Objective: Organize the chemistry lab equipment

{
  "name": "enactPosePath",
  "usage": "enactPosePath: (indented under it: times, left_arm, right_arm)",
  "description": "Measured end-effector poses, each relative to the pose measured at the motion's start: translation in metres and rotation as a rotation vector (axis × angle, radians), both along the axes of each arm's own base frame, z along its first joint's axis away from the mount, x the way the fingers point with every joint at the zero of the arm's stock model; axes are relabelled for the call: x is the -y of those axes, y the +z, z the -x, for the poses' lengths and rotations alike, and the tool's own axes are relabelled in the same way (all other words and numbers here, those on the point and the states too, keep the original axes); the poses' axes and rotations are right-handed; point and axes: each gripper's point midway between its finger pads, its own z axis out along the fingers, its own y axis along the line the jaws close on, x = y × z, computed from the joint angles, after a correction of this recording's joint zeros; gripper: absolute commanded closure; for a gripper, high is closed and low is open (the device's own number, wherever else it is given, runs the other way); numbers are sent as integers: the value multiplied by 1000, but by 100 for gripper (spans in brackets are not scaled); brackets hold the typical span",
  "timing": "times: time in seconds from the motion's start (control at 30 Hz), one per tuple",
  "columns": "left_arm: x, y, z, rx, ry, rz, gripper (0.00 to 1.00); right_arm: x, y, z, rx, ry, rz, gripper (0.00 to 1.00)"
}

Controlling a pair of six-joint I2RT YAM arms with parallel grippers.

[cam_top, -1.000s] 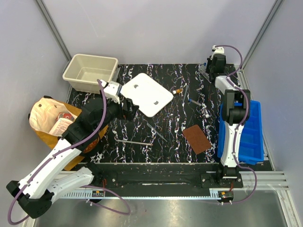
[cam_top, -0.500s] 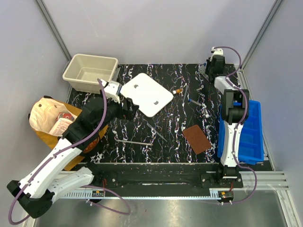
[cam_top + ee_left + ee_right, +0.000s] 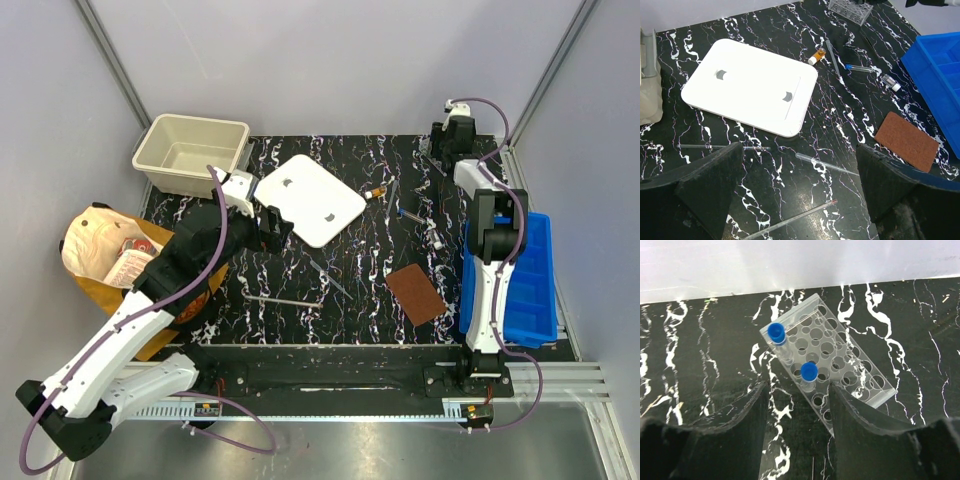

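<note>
A clear tube rack (image 3: 850,365) stands at the table's back right, with two blue-capped tubes (image 3: 776,332) (image 3: 809,371) upright in it. My right gripper (image 3: 797,390) hangs over the rack's near edge. It is open, and the nearer tube stands just past its fingertips, untouched. My left gripper (image 3: 799,150) is wide open above the table's middle with nothing in it. Below it lie a clear pipette (image 3: 825,164) and a thin red-tipped rod (image 3: 790,222). An orange vial (image 3: 816,54), a blue-capped tube (image 3: 858,68) and a small white-capped vial (image 3: 890,83) lie further right.
A white board (image 3: 310,198) lies at centre left, with a beige bin (image 3: 192,152) behind it. A blue bin (image 3: 525,280) lines the right edge and a brown pad (image 3: 415,293) lies beside it. A tan paper bag (image 3: 105,255) sits off the left edge.
My right gripper has sunk slightly by the rack and its jaws have parted. The left arm has barely moved.
</note>
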Motion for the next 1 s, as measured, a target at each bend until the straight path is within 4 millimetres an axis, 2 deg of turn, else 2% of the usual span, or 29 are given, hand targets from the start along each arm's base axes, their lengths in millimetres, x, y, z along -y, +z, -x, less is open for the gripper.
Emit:
enactPosePath:
  times: [0.13, 0.27, 0.37, 0.43, 0.5, 0.6, 0.8, 1.0]
  left_arm:
    - [0, -2, -1, -4, 4, -6, 1]
    - [-1, -4, -4, -5, 15, -15, 1]
    - [-4, -5, -6, -4, 30, -28, 1]
    - [-4, -8, -7, -9, 35, -36, 1]
    - [-5, -10, -7, -13, 37, -44, 1]
    - [-6, -7, -7, -5, 39, -43, 1]
    - [-10, -4, -4, 11, 48, -33, 1]
    - [-11, -4, -4, 13, 48, -31, 1]
  right_arm:
    - [-12, 20, 11, -24, 61, -27, 43]
    - [-25, 72, 26, 11, 122, -72, 42]
    - [-36, 117, 47, 53, 179, -95, 47]
    - [-44, 138, 62, 64, 230, -101, 49]
    - [-52, 149, 75, 56, 279, -108, 50]
    - [-62, 135, 99, -5, 338, -110, 50]
    - [-90, 57, 148, -287, 422, -94, 49]
    - [-109, 12, 177, -499, 480, -68, 49]
